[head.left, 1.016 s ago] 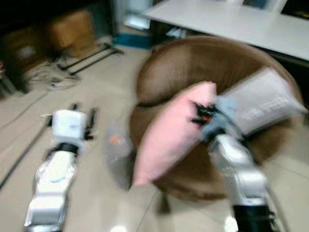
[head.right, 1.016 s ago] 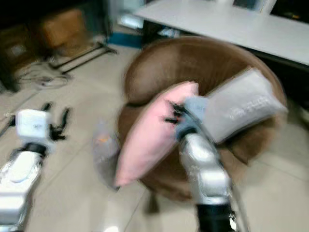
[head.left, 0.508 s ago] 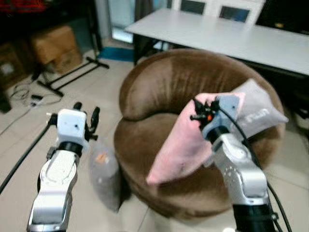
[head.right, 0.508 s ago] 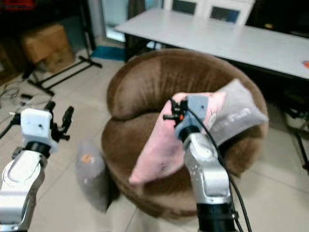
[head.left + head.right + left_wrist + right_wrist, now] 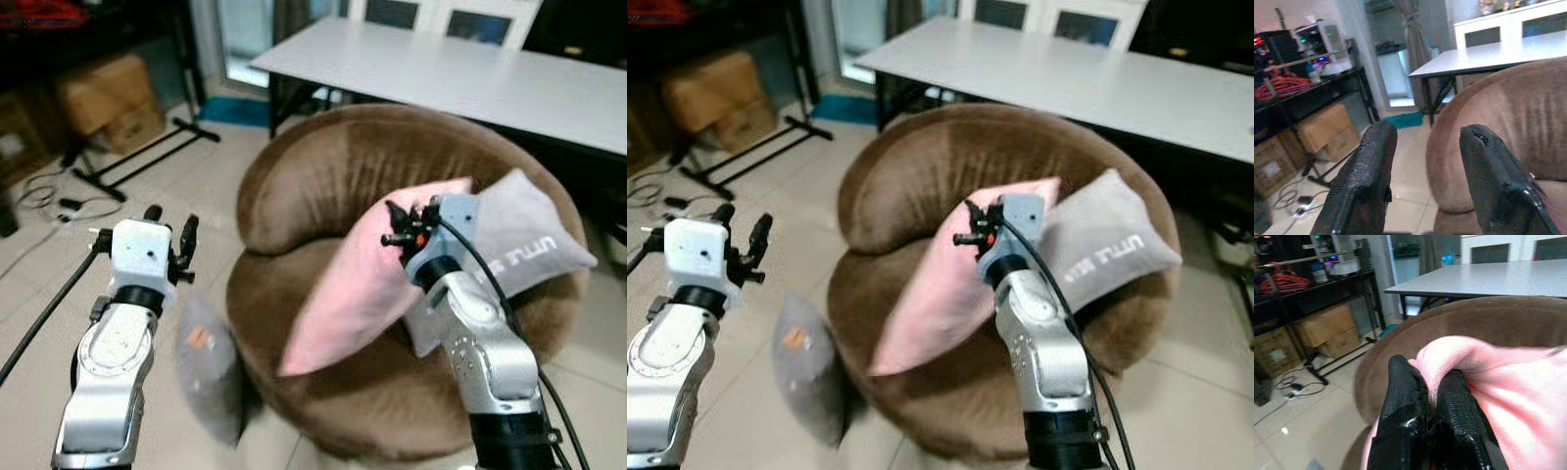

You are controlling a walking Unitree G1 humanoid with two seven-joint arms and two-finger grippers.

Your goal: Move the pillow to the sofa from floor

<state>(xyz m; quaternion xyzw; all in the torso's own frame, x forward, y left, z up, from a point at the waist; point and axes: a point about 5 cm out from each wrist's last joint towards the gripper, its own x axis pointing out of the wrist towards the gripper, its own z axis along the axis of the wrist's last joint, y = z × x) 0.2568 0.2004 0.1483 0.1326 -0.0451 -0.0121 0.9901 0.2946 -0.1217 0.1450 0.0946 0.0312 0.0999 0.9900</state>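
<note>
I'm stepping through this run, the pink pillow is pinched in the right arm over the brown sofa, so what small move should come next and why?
Probably lower the right gripper a little and then open its jaws. They are shut on a fold of the pink pillow, whose lower end already hangs over the seat of the brown sofa, beside the grey pillow.

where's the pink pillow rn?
The pink pillow hangs over the brown sofa seat, pinched at its top edge by the right gripper, right of centre in the eye views and just left of the grey pillow on the sofa.
</note>
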